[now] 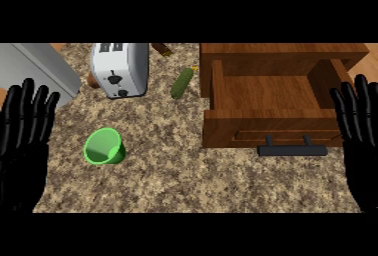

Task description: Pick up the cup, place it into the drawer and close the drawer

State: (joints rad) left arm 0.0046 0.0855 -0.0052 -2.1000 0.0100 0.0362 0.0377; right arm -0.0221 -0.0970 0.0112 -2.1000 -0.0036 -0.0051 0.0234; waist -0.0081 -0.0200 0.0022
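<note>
A green cup lies on the speckled counter at the left, its mouth tipped toward me. At the right a wooden drawer stands pulled out, its inside bare, with a black handle on its front. My left hand rests at the left edge, fingers straight up, a hand's width left of the cup. My right hand rests at the right edge beside the drawer's right wall, fingers straight up too. Neither hand holds anything.
A silver toaster stands at the back, left of centre. A green cucumber lies between it and the drawer cabinet. A grey appliance fills the back left corner. A brown object peeks in at the back.
</note>
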